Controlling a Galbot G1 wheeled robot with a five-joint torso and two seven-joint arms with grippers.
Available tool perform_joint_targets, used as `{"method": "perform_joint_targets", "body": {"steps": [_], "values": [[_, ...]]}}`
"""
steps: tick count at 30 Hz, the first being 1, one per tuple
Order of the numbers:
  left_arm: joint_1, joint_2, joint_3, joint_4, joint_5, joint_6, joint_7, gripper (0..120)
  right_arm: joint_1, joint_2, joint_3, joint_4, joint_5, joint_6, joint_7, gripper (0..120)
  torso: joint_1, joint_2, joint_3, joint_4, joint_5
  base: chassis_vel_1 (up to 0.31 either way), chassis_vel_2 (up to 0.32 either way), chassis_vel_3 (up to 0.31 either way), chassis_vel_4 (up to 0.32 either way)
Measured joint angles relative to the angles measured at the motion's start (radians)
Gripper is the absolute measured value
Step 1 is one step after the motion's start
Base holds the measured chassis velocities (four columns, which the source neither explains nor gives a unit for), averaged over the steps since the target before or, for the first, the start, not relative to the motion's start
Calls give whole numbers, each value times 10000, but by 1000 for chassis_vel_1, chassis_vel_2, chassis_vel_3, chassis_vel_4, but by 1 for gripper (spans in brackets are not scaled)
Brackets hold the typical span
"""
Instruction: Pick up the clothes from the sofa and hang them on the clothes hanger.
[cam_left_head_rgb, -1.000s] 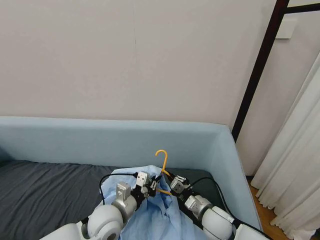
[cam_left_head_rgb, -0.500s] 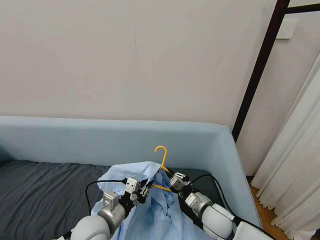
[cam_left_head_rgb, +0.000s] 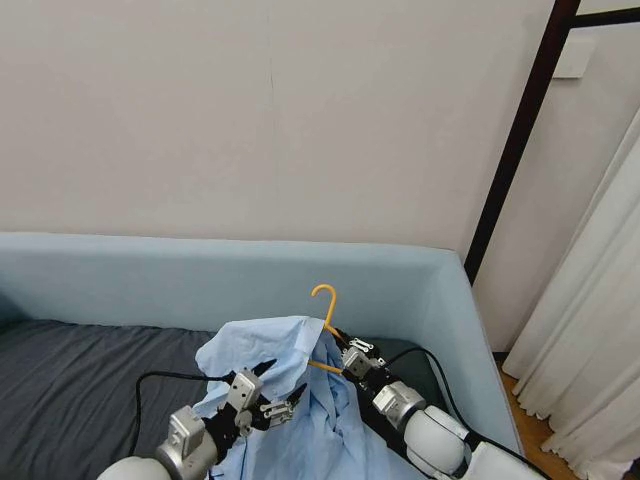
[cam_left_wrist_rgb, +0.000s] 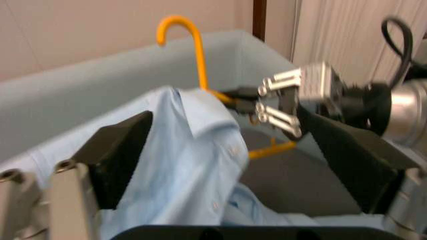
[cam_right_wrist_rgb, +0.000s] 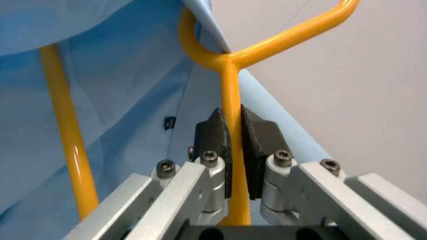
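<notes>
Sofa-side, my right gripper clamped the stiff hanger; left gripper gaped by the limp shirt (collar seemed the best hold).

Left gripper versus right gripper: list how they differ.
The left gripper is open and holds nothing; the right gripper is shut on the orange hanger, at its right shoulder. The left gripper sits by the left side of the blue shirt; the right gripper sits at its right, below the hook. Both hover above the sofa, close to the shirt.
</notes>
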Motion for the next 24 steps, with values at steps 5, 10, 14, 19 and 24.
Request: {"method": "perform_joint_targets", "body": {"steps": [5,10,14,19,24], "values": [[-626,362,-8,681,-331,-250,99,100,13,74,9,-100,-279,199,58,4,1,0,2,1,-2,0,0,0,0],[-1439,995,190,1849,-749,-677,1133,99,-14,155,176,-275,-931,658,100,4,0,0,2,3,-3,0,0,0,0],[-2195,1154,453,2429,-1026,-860,1911,100,-91,389,441,-467,-1828,1126,104,4,1,0,2,3,-2,0,0,0,0],[-2661,1343,564,2716,-1386,-990,2818,100,-192,389,475,-536,-2351,1369,98,4,0,0,2,3,-1,0,0,0,0],[-3540,1699,1123,3374,-1970,-1174,4785,100,-294,265,557,-635,-2890,1701,90,4,0,0,1,3,-1,0,0,0,0]]}}
